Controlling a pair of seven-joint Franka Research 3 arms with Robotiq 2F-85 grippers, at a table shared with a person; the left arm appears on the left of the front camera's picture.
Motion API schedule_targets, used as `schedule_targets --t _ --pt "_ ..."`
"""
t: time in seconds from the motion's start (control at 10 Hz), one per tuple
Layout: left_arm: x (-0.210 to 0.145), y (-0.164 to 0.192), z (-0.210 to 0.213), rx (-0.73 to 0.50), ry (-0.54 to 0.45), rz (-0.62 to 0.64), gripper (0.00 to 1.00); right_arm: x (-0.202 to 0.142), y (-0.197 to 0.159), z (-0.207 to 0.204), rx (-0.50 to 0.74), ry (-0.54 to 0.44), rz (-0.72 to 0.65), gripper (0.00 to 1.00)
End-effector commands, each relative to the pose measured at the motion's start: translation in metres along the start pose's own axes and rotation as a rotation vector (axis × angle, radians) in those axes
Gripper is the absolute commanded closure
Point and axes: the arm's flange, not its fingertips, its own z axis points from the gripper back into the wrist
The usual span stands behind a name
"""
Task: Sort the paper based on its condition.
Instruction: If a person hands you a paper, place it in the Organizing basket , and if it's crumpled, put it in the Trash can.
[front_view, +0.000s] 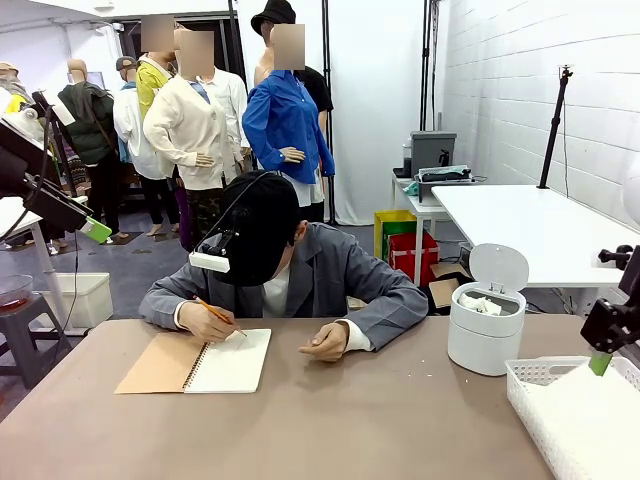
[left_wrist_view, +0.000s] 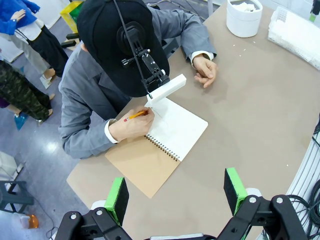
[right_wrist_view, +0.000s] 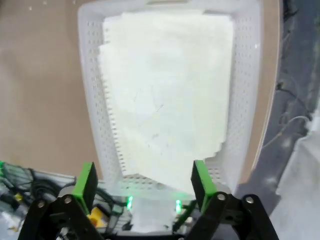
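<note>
The right tool (right_wrist_view: 143, 172) hangs spread above flat paper (right_wrist_view: 165, 90) in the white lattice basket (right_wrist_view: 245, 100); the left tool (left_wrist_view: 176, 184) is spread, empty.

Flat sheets (right_wrist_view: 165, 95): white, smooth, lying stacked in the lattice basket (right_wrist_view: 95, 115), near right.
Crumpled paper (front_view: 484, 304): white lumps sitting in the round bin (front_view: 480, 345), just beyond.

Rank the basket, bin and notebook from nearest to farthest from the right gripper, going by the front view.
1. Basket: directly below the right gripper, at the right.
2. Bin: just left of the basket, lid up.
3. Notebook: far off to the left.
</note>
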Motion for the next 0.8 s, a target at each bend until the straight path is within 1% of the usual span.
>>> schedule_targets --t 0.0,0.1,0.3,0.4,0.5,0.6,0.7 --pt "0.000 0.002 0.000 0.002 -0.006 0.002 0.00 -0.001 0.001 0.009 -0.105 -0.025 0.075 0.00" --pt "0.000 0.002 0.000 0.002 -0.006 0.002 0.00 0.000 0.001 0.018 -0.127 -0.041 0.103 0.00" --pt "0.000 0.002 0.000 0.002 -0.006 0.002 0.00 0.003 0.000 0.031 -0.125 -0.057 0.153 0.00" --pt "0.000 0.002 0.000 0.002 -0.006 0.002 0.00 0.004 0.002 0.036 -0.112 -0.077 0.188 0.00" --pt "0.000 0.002 0.000 0.002 -0.006 0.002 0.00 0.005 0.006 0.041 -0.065 -0.088 0.207 0.00" --pt "0.000 0.002 0.000 0.002 -0.006 0.002 0.00 0.006 0.005 0.045 -0.024 -0.067 0.165 0.00" --pt "0.000 0.002 0.000 0.002 -0.006 0.002 0.00 0.004 0.006 0.039 -0.111 -0.074 0.167 0.00"
